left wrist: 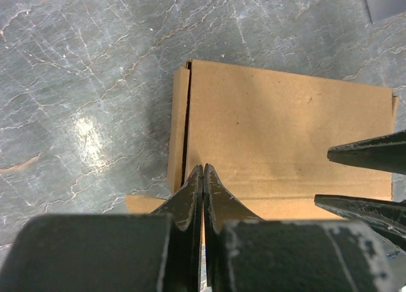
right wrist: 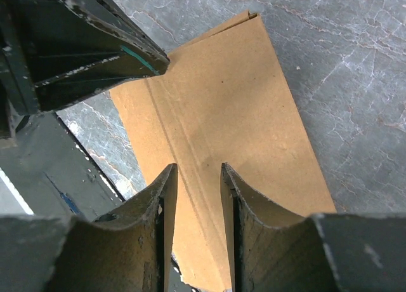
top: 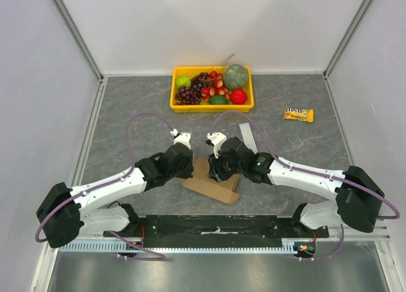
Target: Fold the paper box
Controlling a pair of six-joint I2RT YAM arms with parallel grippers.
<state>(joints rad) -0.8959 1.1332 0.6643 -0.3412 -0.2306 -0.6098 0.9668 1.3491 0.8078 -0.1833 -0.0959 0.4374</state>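
Our left gripper had its jaws clenched on nothing, the tips pressed together at one edge of the box. Whether they bore down on the cardboard, we could not tell. Our right gripper hung over the box's other end with its jaws parted. Only bare cardboard showed in the gap, so it grasped nothing.

The box sat on the table just ahead of the arm bases. The lid's tuck flap stuck out along the front long side, and the side walls were raised. Beyond the box stood the yellow tray of fruit. A snack bar lay well apart, off to the box's far right.

We judged the job to be near its end, with the carton folded up and only the front flap left to tuck. The next move looked to call for the right jaws to catch the front flap and tuck it in, while the closed left tips pinned the panel. Cardboard this thin offers little to grip and may slide instead of folding.
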